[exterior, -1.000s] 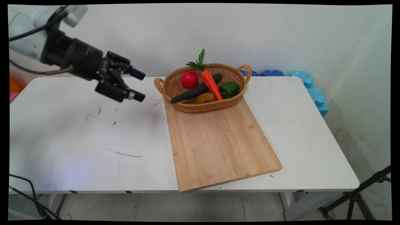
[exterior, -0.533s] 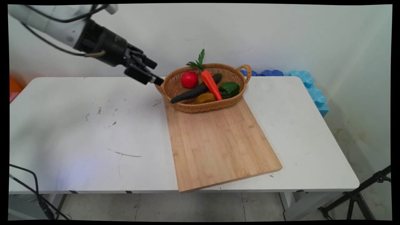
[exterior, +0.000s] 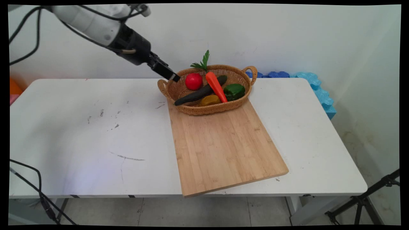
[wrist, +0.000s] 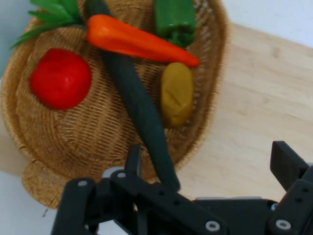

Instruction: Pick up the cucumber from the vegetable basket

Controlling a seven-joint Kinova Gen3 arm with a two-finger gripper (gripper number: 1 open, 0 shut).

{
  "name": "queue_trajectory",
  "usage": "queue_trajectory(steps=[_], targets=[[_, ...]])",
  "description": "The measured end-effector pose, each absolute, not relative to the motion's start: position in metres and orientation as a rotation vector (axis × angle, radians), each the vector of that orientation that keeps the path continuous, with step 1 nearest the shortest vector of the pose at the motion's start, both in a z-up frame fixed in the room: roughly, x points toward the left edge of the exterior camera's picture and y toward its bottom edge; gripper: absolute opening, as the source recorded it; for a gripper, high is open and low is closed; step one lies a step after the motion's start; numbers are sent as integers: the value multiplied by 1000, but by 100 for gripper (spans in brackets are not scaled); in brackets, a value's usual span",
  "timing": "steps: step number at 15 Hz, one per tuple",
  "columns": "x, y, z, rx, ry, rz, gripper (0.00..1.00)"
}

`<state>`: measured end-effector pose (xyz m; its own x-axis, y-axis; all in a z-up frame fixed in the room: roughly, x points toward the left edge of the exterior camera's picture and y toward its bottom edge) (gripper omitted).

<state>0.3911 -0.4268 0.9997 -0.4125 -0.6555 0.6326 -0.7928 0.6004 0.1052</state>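
Hovering over the left rim of the wicker basket, the gripper has its fingers spread wide and holds nothing. Inside the basket lie a dark cucumber, a carrot, a red tomato, a green pepper and a yellowish potato. The basket sits on the far end of a wooden cutting board.

White table, plain white wall, grey tiled floor, blue foam by wall, black tripod
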Motion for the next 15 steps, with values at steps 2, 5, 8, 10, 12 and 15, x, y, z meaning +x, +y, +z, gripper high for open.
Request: queue_trajectory(steps=[2,5,8,10,12,15], targets=[[384,-441,991,1204,-2181,275,100],[374,-462,976,1293,-2173,269,100],[360,-484,960,1370,-2163,259,100],[349,-498,950,1406,-2161,252,100],[341,-511,941,1436,-2160,249,100],[331,-527,929,1466,-2162,248,100]])
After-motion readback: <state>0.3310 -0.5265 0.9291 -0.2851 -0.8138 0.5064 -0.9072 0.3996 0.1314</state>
